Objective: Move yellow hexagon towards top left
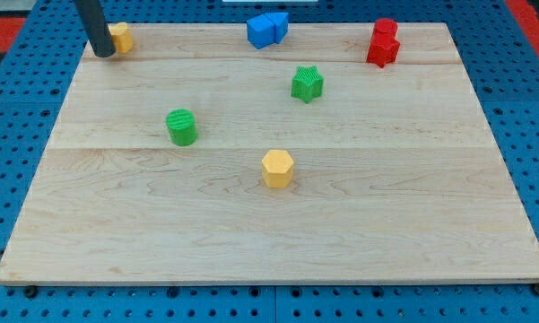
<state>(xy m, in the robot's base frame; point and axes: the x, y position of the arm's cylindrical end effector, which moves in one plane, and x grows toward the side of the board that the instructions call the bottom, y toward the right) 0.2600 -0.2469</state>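
The yellow hexagon (277,168) sits near the middle of the wooden board (386,224), slightly towards the view's bottom. My tip (102,52) is at the board's top left corner, far from the hexagon, touching or just left of a second yellow block (121,37), which the rod partly hides.
A green cylinder (182,126) stands left of centre. A green star (307,83) is above and right of the hexagon. Two blue blocks (266,29) sit together at the top middle edge. Two red blocks (384,42) sit together at the top right.
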